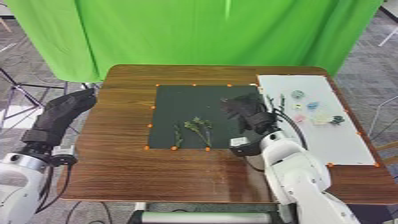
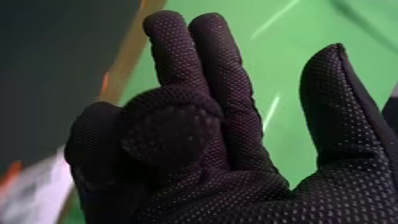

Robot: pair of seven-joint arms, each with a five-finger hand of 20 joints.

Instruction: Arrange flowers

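Observation:
My right hand (image 1: 242,106) is over the right part of the black mat (image 1: 182,100), close to the white board (image 1: 311,147). In the right wrist view my right hand (image 2: 240,185) is open and holds nothing; some fingers and the thumb are straight, others bent and relaxed. A leafy green stem (image 1: 197,125) lies low on the mat, with a thin green sprig (image 1: 178,136) to its left. Several small flowers lie on the board, among them a pale green one (image 1: 298,94), a blue one (image 1: 313,105) and a dark green one (image 1: 338,120). My left hand (image 1: 67,107) is open beyond the table's left edge.
The brown table (image 1: 124,170) extends around the mat and board. Small orange markers line the mat's edges, such as one marker (image 1: 208,149) at its near edge. A green curtain (image 1: 204,35) hangs behind the table. Dark cables run alongside my right forearm.

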